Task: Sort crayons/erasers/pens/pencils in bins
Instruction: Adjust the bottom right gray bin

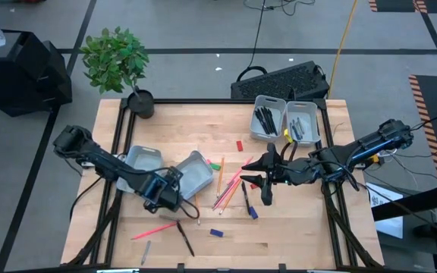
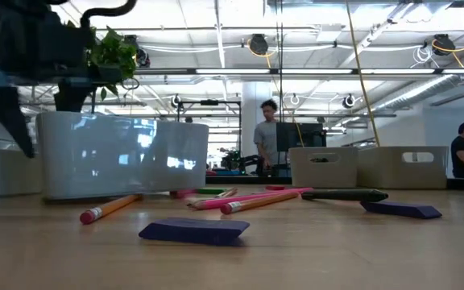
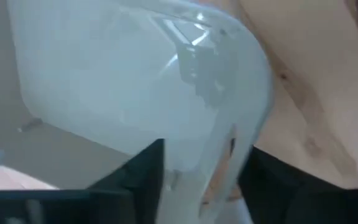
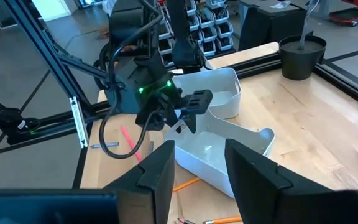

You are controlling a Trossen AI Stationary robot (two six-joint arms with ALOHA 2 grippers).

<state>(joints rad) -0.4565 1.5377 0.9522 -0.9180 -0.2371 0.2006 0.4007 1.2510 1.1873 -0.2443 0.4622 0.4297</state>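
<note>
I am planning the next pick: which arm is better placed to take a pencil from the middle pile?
Probably the right: the right gripper, fingers open, hovers beside the pencils, while the left gripper is at a bin.

- Table top (image 1: 294,227) is showing pale blond wood grain, with a black frame.
- Bins: the two left bins (image 1: 192,174) are showing translucent light grey; the right pair (image 1: 270,117) the same.
- Pens (image 1: 265,120) in the right bins are showing black, grey and blue.
- Pencils (image 1: 228,187) are showing orange-wood and pink-red; one pink pencil (image 1: 155,230) is lying apart.
- Erasers: blue (image 1: 216,233), red (image 1: 240,144), green (image 1: 214,165).
- Plant (image 1: 116,57) is showing green leaves in a black pot.
- Both arms are showing black; the left gripper (image 4: 182,115) is carrying a green light.
</note>
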